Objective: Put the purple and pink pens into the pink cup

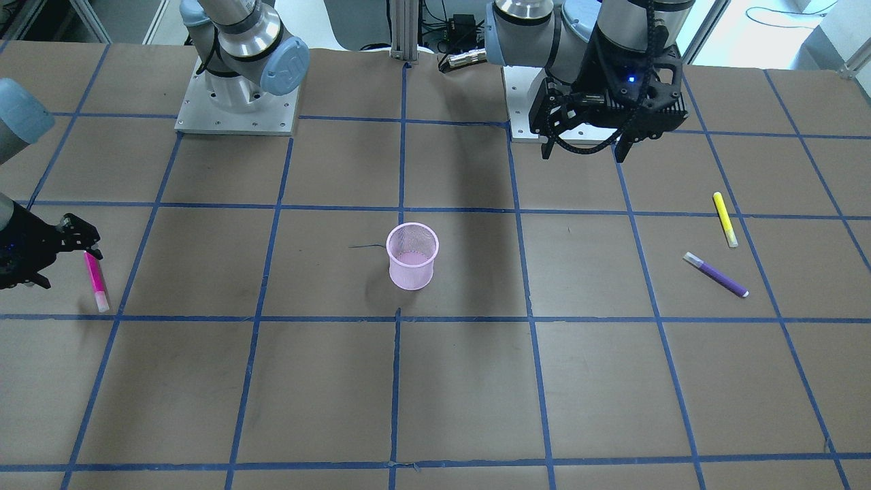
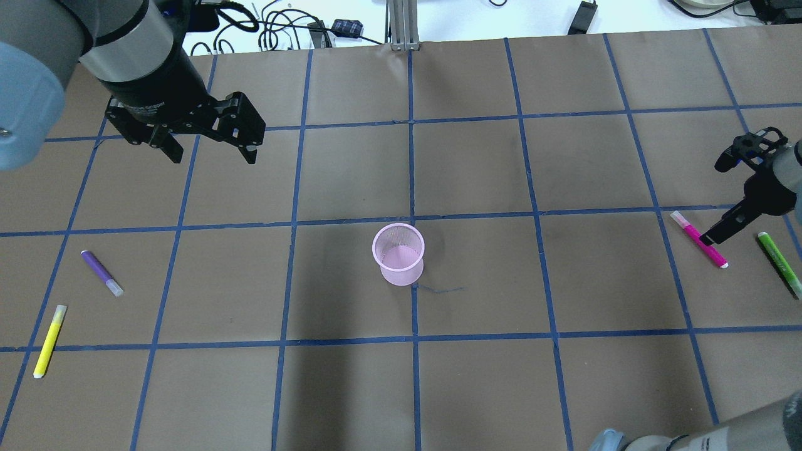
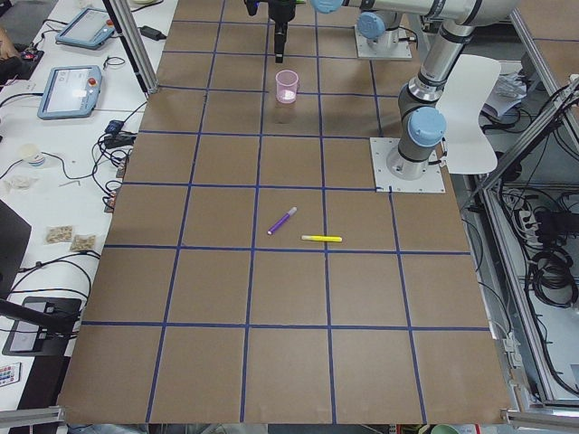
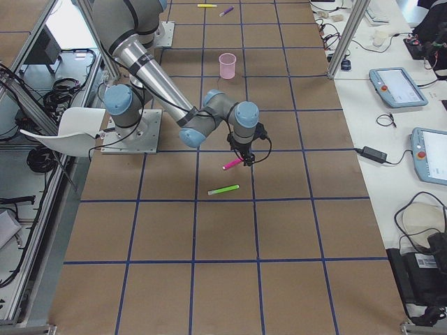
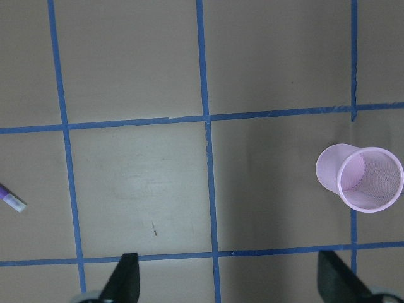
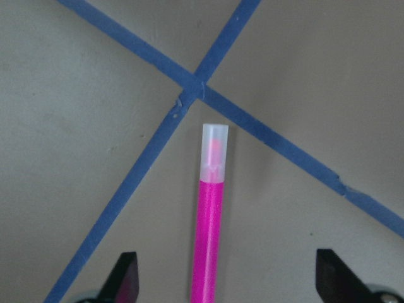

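The pink mesh cup (image 1: 411,273) stands upright and empty at the table's middle. The pink pen (image 1: 96,280) lies flat on the robot's right side. My right gripper (image 6: 233,281) is open and hangs low over it, with the pen's uncapped end between the fingers (image 2: 710,238) in the right wrist view. The purple pen (image 2: 101,273) lies flat on the robot's left side. My left gripper (image 2: 213,156) is open and empty. It hovers high above the table, apart from the purple pen and behind the cup (image 5: 328,170).
A yellow pen (image 2: 49,341) lies beside the purple one, nearer the table's left end. A green pen (image 2: 780,263) lies just outside the pink pen, close to the right gripper. Blue tape lines grid the brown table top.
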Controlling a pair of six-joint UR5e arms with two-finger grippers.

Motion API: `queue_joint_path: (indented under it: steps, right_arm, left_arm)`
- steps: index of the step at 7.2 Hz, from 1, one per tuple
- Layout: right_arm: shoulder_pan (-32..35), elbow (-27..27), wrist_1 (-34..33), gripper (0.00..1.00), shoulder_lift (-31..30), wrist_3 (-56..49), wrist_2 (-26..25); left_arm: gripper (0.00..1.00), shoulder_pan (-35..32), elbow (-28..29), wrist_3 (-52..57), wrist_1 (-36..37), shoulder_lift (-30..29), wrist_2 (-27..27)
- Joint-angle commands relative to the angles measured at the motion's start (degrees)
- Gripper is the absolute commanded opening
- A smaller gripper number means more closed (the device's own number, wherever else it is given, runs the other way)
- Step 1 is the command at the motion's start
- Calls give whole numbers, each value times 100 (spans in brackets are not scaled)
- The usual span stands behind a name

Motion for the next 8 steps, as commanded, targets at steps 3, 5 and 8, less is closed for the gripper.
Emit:
queue_joint_path:
  steps: [3,5,8]
  right_arm:
    - [-52,827,-1625,93,46,-307,-45]
    - [-52,818,-1558,62,-24,-290,-63]
    - [-52,853,-1558,55,-16,-290,-45]
  left_arm:
    - [100,-3,9,0,1,-8,-23]
    - [100,-3,9,0,1,-8,-14]
    - [100,-3,0,0,-43,27,3]
